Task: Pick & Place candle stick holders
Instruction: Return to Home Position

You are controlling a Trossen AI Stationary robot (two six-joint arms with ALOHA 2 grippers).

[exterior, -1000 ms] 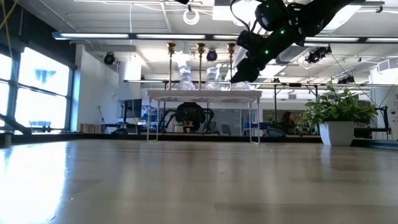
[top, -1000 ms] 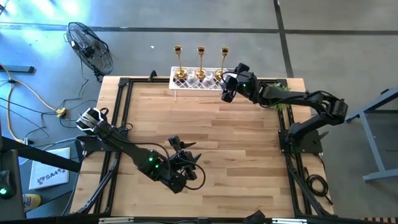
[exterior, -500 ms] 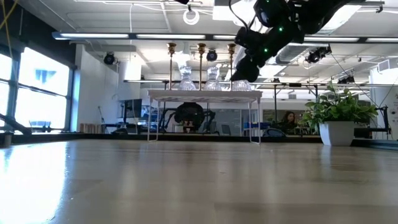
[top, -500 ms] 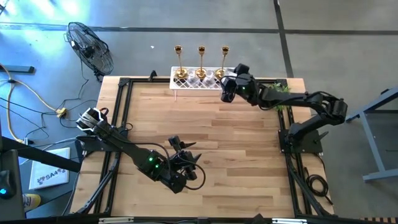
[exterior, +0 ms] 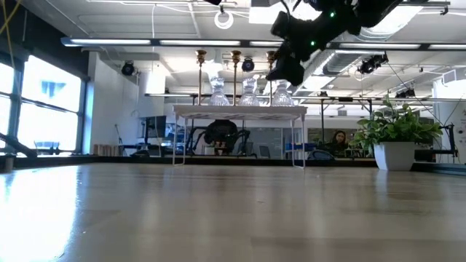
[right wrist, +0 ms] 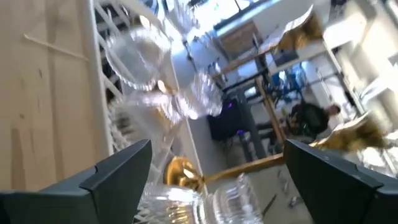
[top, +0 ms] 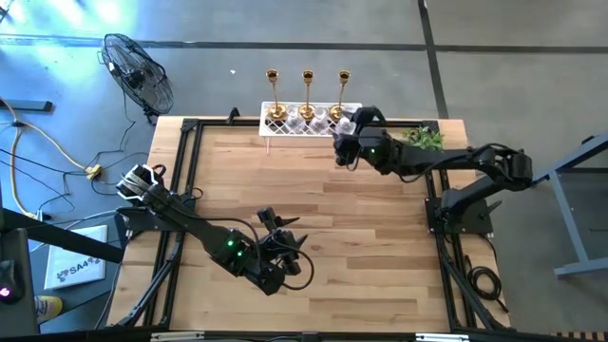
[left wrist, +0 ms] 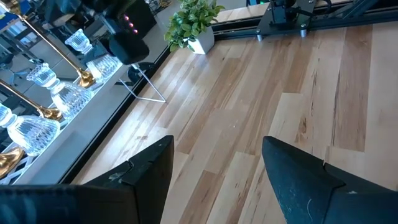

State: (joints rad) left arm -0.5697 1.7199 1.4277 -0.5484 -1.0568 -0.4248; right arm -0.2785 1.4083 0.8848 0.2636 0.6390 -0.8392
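Note:
Three gold candle stick holders (top: 308, 90) stand by their round bases in a row on the white lattice rack (top: 285, 130) at the table's far edge. Three clear glass holders (exterior: 250, 91) stand on the rack in front of them; all also show in the left wrist view (left wrist: 62, 96). My right gripper (top: 342, 154) is open and empty, in the air just near-side of the rack's right end, its fingers (right wrist: 118, 171) apart with the glass holders beyond them. My left gripper (top: 275, 221) is open and empty over the table's near middle.
A small green plant in a white pot (top: 423, 138) stands at the table's far right, beside my right arm. A black frame (top: 185, 161) runs along the table's edges. Bare wooden table top (top: 332, 209) lies between the two grippers. A floor fan (top: 138, 71) stands off the table.
My right gripper has drawn back from the right end of the rack toward the table's near edge and has risen. The right-hand glass holder, partly hidden behind the gripper before, now shows standing on the rack.

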